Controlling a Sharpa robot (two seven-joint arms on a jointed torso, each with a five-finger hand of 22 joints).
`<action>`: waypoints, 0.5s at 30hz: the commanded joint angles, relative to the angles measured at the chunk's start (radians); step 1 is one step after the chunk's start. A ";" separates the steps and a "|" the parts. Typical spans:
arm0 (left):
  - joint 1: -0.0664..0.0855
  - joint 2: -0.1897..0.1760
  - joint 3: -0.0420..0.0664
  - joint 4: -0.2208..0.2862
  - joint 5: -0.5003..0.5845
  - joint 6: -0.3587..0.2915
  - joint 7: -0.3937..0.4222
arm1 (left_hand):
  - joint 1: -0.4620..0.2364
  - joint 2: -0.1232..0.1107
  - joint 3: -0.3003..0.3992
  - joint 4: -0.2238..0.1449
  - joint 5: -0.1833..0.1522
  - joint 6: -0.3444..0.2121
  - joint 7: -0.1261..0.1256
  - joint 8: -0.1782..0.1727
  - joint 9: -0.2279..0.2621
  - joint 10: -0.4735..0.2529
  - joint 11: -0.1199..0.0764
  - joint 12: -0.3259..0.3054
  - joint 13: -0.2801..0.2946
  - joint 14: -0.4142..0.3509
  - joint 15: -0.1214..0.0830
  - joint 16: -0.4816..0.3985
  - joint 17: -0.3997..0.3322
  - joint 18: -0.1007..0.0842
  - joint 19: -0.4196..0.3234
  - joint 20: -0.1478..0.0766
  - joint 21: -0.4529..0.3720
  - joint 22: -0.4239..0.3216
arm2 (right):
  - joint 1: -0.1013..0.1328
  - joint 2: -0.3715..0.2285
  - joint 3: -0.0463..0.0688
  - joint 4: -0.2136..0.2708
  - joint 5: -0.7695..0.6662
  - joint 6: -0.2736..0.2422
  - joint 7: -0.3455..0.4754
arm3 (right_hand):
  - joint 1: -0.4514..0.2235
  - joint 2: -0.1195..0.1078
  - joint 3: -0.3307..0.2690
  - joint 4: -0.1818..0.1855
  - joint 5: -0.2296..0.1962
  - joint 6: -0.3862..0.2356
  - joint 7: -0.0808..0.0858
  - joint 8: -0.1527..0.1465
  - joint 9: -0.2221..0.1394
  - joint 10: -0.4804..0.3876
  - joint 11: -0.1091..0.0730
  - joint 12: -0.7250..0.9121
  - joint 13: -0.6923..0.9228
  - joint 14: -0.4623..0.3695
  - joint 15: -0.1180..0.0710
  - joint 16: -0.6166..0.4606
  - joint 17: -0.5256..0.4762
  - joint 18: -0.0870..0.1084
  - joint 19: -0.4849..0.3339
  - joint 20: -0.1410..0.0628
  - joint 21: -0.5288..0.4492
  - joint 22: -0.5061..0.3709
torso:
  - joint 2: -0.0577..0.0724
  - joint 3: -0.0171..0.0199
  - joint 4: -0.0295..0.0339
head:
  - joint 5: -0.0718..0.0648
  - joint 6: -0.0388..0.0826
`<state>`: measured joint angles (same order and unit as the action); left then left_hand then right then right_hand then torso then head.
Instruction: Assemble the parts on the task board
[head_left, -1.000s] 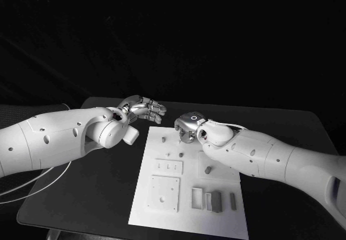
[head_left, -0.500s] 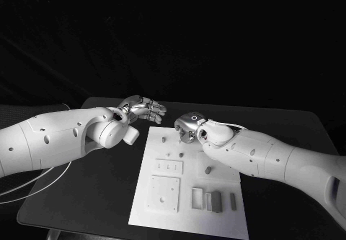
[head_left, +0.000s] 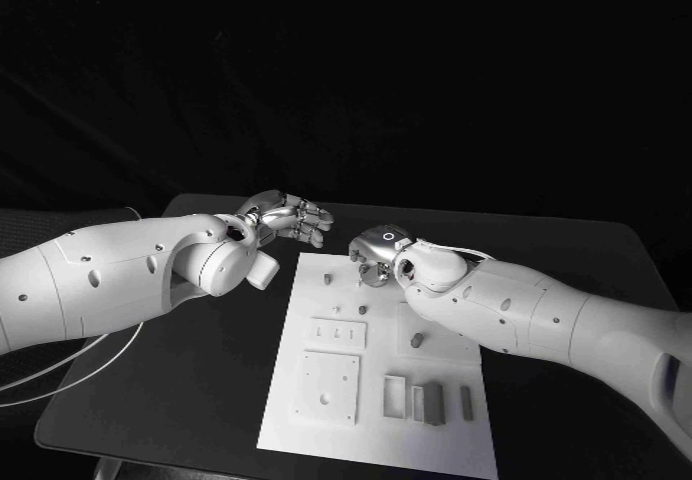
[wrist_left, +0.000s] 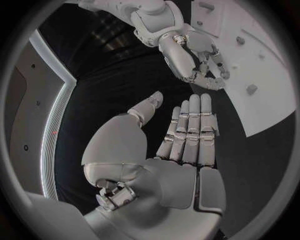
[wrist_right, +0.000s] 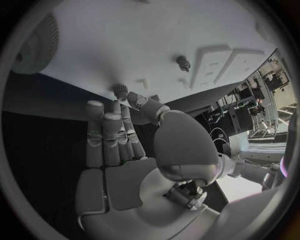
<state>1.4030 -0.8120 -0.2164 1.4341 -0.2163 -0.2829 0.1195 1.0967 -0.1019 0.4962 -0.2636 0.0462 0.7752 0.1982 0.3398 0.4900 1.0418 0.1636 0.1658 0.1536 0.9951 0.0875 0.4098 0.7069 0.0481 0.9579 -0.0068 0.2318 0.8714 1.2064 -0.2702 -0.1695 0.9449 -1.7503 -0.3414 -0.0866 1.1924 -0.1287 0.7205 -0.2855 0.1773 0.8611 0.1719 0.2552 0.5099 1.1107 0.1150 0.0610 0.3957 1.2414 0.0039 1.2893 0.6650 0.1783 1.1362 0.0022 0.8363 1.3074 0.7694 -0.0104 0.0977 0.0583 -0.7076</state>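
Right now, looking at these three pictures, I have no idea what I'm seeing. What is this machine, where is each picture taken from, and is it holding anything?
It is a robot with two white arms, each ending in a silver hand. One picture looks down from a camera on its head at a black table. The two round ones come from cameras at its wrists, each looking along that arm's own hand.

On the table lies a white board with small grey pieces on it and some raised blocks and slots. The robot is meant to fit those pieces together.

The left hand hangs beside the board's far corner, fingers partly curled and close together, holding nothing. The right hand is over the far end of the board. Its fingertips reach toward a small round piece, but I cannot tell whether they grip it.
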 joint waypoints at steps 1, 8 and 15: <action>0.002 0.001 0.001 0.003 -0.002 -0.004 0.004 | 0.001 -0.006 0.001 0.004 0.003 -0.007 0.004 -0.006 0.002 -0.008 0.001 -0.004 0.001 0.006 0.000 -0.004 0.002 0.013 0.001 -0.004 -0.005 0.001 | 0.000 0.000 0.000 0.003 0.010 0.020 0.011 | -0.009 0.000 0.003 0.002 -0.004 -0.011 -0.001 -0.005 -0.002 -0.012 0.000 0.001 -0.006 -0.007 0.000 -0.002 -0.002 0.084 -0.009 -0.001 -0.004 0.016 | 0.000 -0.0002 -0.0003 | 0.000 0.000; 0.002 0.000 0.001 0.003 -0.002 -0.004 0.004 | 0.001 -0.006 0.001 0.004 0.003 -0.007 0.004 -0.006 0.002 -0.008 0.001 -0.004 0.002 0.007 0.000 -0.005 0.003 0.013 0.001 -0.004 -0.005 0.001 | 0.000 -0.001 0.000 0.001 0.011 0.021 0.008 | -0.012 -0.001 0.001 0.003 -0.004 -0.017 0.000 -0.008 -0.005 -0.019 0.001 0.002 -0.016 -0.008 0.001 -0.003 -0.003 0.084 -0.010 0.001 -0.005 0.016 | 0.000 -0.0001 -0.0003 | 0.000 0.000; 0.002 -0.001 0.001 0.002 -0.002 -0.005 0.004 | 0.001 -0.006 0.001 0.004 0.003 -0.007 0.004 -0.006 0.002 -0.008 0.001 -0.004 0.002 0.007 0.000 -0.005 0.003 0.013 0.001 -0.004 -0.005 0.002 | 0.000 -0.008 0.000 0.007 0.011 0.001 0.008 | -0.017 -0.012 0.000 0.004 -0.004 -0.033 0.003 -0.014 -0.010 -0.040 0.005 0.001 -0.033 -0.010 0.005 -0.004 -0.005 0.084 -0.010 0.002 -0.007 0.016 | 0.000 0.0008 -0.0008 | 0.001 0.000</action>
<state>1.4032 -0.8136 -0.2164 1.4343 -0.2164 -0.2841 0.1186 1.0967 -0.1019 0.4962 -0.2636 0.0462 0.7752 0.1982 0.3398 0.4908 1.0418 0.1636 0.1658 0.1543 0.9951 0.0874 0.4098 0.7087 0.0519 0.9578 -0.0067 0.2318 0.8712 1.2063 -0.2756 -0.1696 0.9475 -1.7387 -0.3350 -0.0850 1.1831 -0.1380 0.7205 -0.2855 0.1773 0.8361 0.1753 0.2459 0.5005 1.0772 0.1230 0.0610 0.3641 1.2327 0.0054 1.2893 0.6615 0.1783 1.1326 0.0059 0.8323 1.3074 0.7695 -0.0101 0.0970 0.0588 -0.7082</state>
